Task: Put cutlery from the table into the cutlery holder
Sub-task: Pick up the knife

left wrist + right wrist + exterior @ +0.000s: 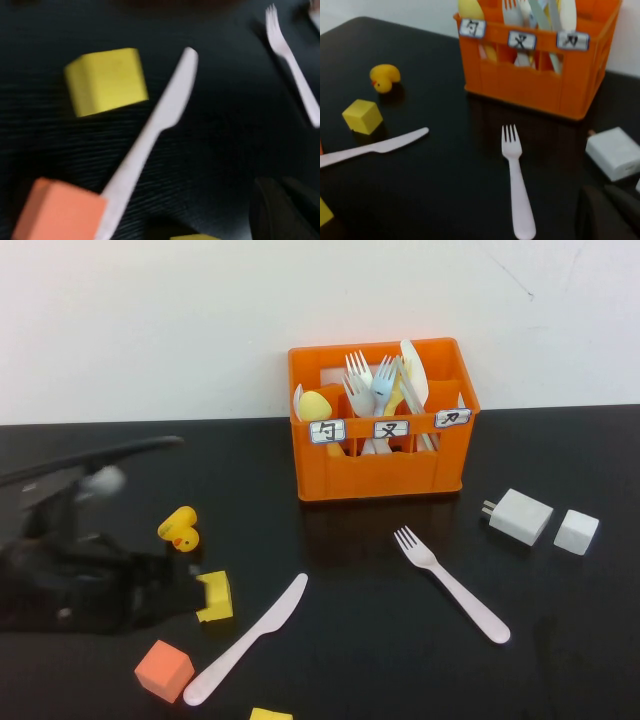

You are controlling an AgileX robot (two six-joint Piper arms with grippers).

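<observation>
A: Quick status. Where's the cutlery?

B: Both pcs flat on the black surface. Knife lies front-left of the orange cutlery holder, fork front-right. Neither is in the holder yet; the holder already has other forks & spoons standing in it.

A: Which arm's closer to what?

B: Left hand is low at the left, a dark blurred mass just beside the yellow cube. The knife is right of it, near, w/ the cube between them. So left arm for the knife, I'd say. The right hand shows only as a dark edge in its own wrist view, not in the high view at all; its camera looks over the fork, w/ the white charger block off to the side.

A: Knife's long axis?

B: Diagonal in the high view: handle end toward the robot by the orange cube, touching or nearly so, can't tell which. Blade tip points away & rightward, toward the holder. So the left hand needs to come at it from its left, across the axis, prob. mid-handle, clear of both cubes.

A: Hands clenched or released?

B: Both clenched. Left is blurred, right barely in view. Nothing seen held.

A: Other clutter?

B: Rubber duck behind the left hand, well off the knife.
</observation>
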